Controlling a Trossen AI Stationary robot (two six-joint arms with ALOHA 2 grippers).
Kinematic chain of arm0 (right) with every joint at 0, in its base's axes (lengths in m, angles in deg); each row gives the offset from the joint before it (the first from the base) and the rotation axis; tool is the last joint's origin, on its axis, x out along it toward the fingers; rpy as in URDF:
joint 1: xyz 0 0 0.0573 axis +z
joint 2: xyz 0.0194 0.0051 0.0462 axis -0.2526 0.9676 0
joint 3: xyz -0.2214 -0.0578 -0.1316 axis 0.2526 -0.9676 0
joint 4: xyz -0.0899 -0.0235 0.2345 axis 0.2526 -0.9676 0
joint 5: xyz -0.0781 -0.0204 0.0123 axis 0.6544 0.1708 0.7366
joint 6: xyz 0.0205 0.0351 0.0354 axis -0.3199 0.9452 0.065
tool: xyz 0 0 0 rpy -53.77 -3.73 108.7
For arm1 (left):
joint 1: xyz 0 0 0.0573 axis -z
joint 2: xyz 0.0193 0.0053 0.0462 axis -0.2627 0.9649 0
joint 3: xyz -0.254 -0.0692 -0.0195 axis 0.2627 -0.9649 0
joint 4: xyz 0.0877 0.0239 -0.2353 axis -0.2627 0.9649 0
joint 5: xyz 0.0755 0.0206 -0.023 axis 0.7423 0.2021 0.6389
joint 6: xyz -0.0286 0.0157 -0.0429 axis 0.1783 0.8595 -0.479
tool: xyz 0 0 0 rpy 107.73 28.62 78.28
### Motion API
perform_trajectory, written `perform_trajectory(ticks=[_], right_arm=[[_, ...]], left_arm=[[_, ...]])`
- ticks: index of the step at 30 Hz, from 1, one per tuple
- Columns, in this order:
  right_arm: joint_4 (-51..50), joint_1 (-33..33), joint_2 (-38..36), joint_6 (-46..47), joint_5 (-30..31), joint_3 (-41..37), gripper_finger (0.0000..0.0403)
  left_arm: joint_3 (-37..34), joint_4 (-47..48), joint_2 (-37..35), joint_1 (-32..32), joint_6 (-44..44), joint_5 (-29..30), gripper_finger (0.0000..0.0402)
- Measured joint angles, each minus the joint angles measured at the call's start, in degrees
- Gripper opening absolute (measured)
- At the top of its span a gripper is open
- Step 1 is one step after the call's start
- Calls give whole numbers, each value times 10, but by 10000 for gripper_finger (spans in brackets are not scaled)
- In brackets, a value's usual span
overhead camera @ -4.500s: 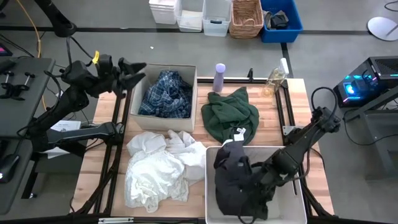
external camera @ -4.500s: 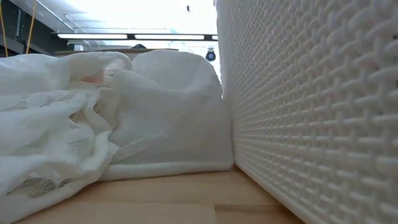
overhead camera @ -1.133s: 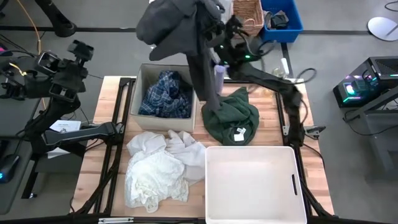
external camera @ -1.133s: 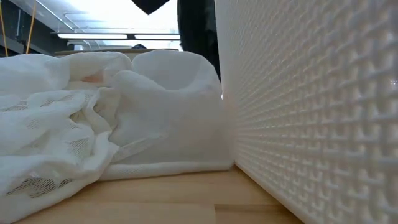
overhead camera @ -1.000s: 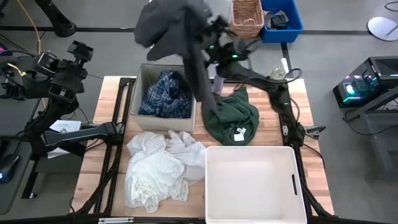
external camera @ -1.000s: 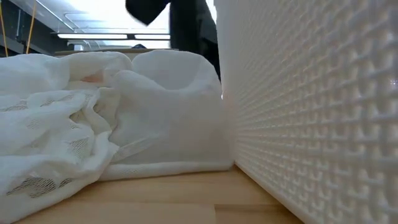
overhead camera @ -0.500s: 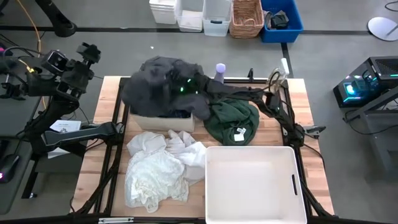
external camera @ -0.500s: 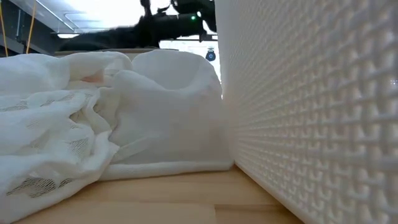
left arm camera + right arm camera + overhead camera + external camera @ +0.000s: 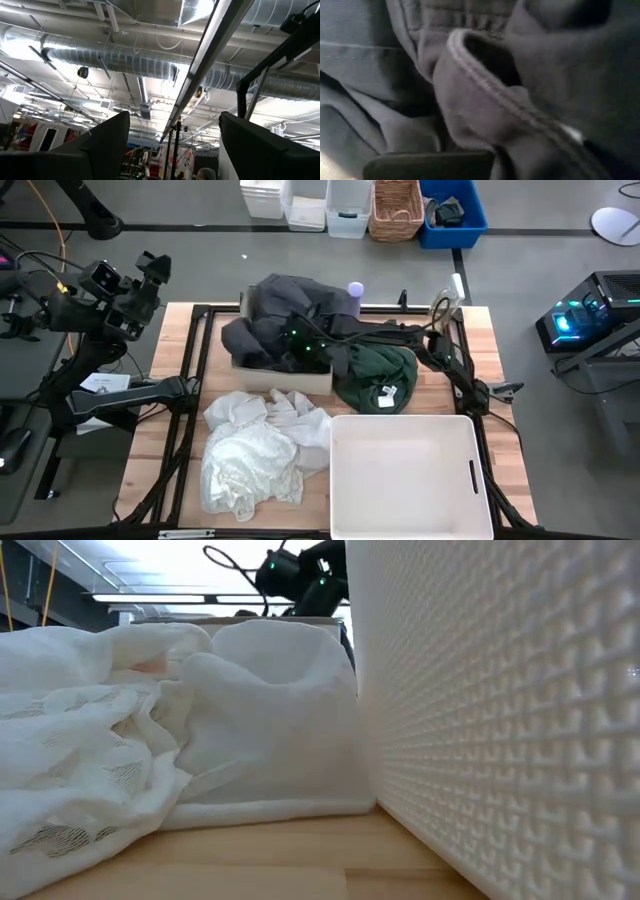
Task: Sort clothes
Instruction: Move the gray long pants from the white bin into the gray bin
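1. Over the far beige box [image 9: 285, 375], the right gripper [image 9: 300, 345] is pressing into the crumpled dark grey fabric top [image 9: 290, 305]; finger state: cannot tell.
2. Off the table's far-left corner, the left gripper [image 9: 150, 275] is waiting, fingers spread.
3. Risk, I judge: fabric overhanging the rim may be snagging and dragging out on withdrawal.

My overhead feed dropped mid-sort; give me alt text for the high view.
The right arm reaches across the table into a dark grey top heaped over the cardboard box. A dark green top lies beside it, with white clothes and an empty white bin nearer the front.
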Motion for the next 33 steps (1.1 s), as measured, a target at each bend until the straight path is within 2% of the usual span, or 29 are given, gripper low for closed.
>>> perform_trajectory(ticks=[10,13,17,27,30,33], right_arm=[[-57,1,76,56,-102,2,1],[-54,5,80,48,-98,1,13],[-40,7,69,13,-97,-1,57],[-37,15,-4,-60,-96,-3,221],[-55,14,-44,-69,-96,-3,247],[-82,10,-78,-62,-95,-2,255]], left_arm=[[0,-1,0,0,0,2,296],[0,-1,0,0,0,4,296],[0,-1,0,0,1,4,296],[0,-1,0,0,1,4,296],[0,-1,0,0,1,4,296],[0,-1,1,0,1,4,296]])
